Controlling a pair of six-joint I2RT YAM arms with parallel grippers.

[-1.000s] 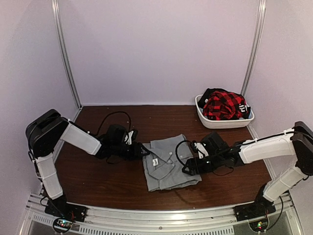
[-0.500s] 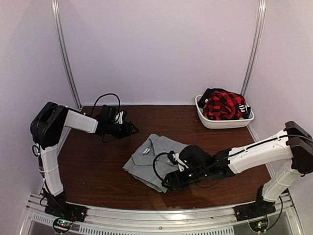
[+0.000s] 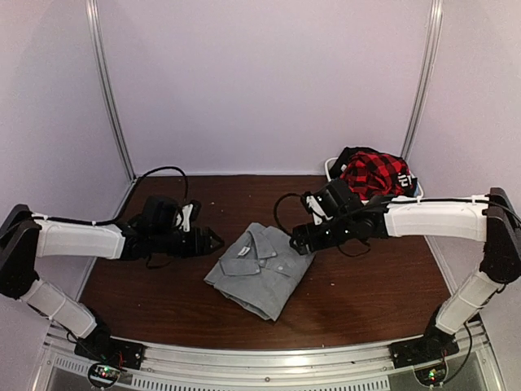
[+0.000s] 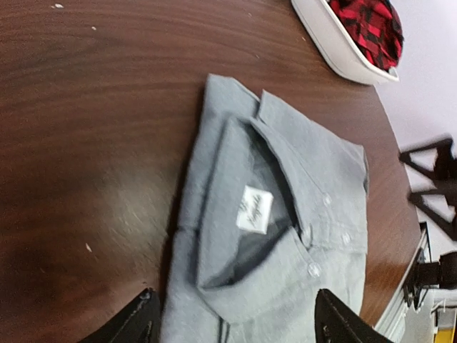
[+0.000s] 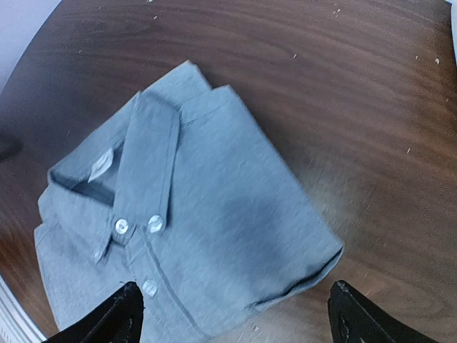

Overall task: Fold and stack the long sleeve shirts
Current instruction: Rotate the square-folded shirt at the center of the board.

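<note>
Flanking folded grey shirt (image 3: 260,273): open left pincer (image 3: 216,241), open right pincer (image 3: 297,243).

Dark brown wood for the table (image 3: 366,285), smooth and half-glossy, with streaky grain and a few pale specks. Fine woven cloth for the light-grey shirt (image 3: 260,273), matt and soft-looking, with crisp folded edges. 2 small shiny white buttons (image 5: 121,226) at the collar points, plastic by the look. White cloth label (image 4: 255,209) inside the neck. Smooth, glossy white plastic for the tub (image 4: 335,50). Matt red-and-black checked cloth (image 3: 370,175) inside it. Bare grooved metal along the front rail (image 3: 269,362).
</note>
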